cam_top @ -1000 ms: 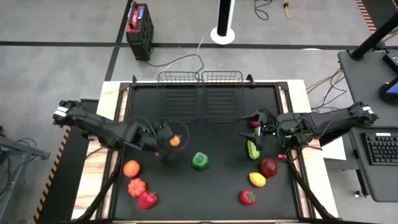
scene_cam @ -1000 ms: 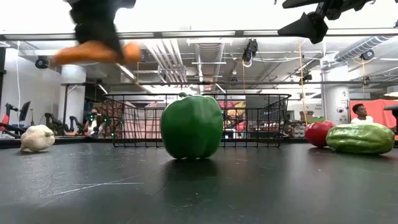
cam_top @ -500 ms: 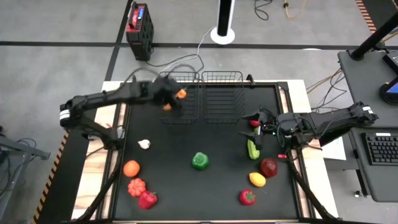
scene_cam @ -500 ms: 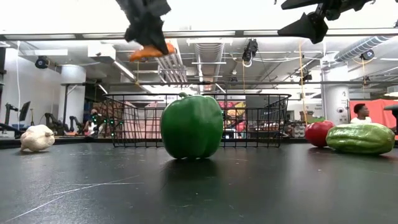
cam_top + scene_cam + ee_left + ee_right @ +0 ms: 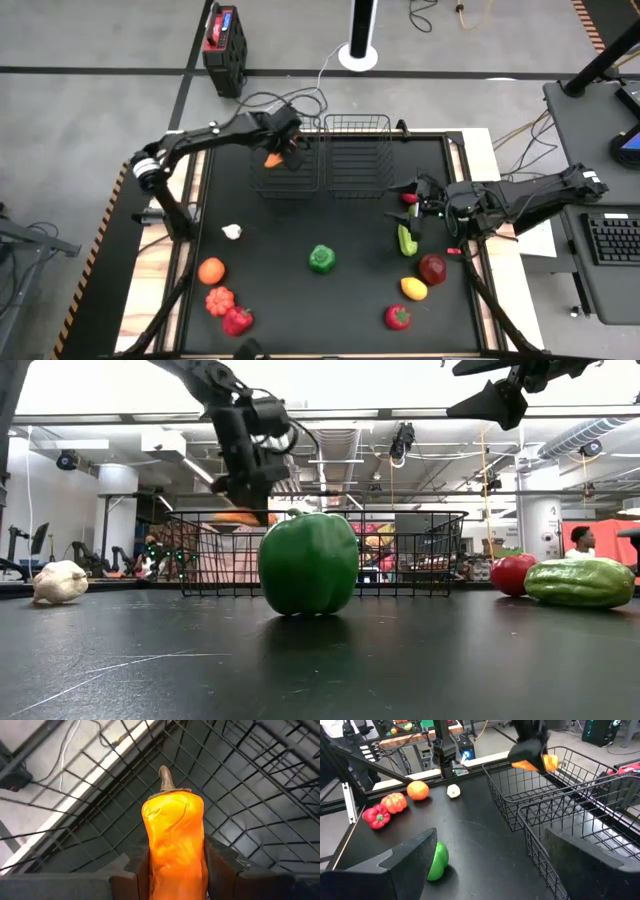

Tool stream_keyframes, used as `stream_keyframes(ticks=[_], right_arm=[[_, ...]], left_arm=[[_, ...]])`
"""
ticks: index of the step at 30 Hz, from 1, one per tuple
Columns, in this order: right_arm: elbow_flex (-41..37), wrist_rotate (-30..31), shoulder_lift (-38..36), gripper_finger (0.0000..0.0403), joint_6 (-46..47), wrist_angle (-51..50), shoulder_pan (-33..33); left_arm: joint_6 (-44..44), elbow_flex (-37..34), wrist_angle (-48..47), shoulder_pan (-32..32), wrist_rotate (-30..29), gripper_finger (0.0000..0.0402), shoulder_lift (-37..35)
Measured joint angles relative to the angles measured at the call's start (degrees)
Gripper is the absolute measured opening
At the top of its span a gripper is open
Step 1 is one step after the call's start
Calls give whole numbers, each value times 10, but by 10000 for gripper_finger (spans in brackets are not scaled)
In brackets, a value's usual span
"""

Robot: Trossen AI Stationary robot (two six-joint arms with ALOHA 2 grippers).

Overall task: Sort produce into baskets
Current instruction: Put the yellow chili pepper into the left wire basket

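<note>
My left gripper hangs over the left of the two black wire baskets, shut on an orange toy pepper whose stem points away from the wrist. In the low view the pepper is level with the basket's rim. The right basket stands beside it at the table's far edge. At the table's right side my right gripper waits open above a green cucumber. More produce lies scattered on the black mat. My left gripper pinches the orange pepper's lower body between its two fingers, one on each side. The fingers slant steeply down from the table's left and near side. The pepper is lifted clear, stem end forward, over the left basket's mesh floor.
On the mat lie a green pepper, a garlic, an orange, a ribbed red-orange piece and a red pepper at the left. A red apple, a lemon and a red piece lie at the right.
My left gripper has carried the orange pepper from over the mat's middle left toward the far edge. It now hangs over the left basket and has sunk to rim height. It has also turned about on the way. The pepper stays in the hold.
</note>
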Motion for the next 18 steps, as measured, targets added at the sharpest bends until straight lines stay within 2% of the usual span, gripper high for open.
stream_keyframes(ticks=[11,18], right_arm=[[0,0,0,359,0,-5,0],[0,0,0,359,0,-7,0]], left_arm=[[31,50,-25,4,1,119,70],[39,32,-22,14,0,120,78]])
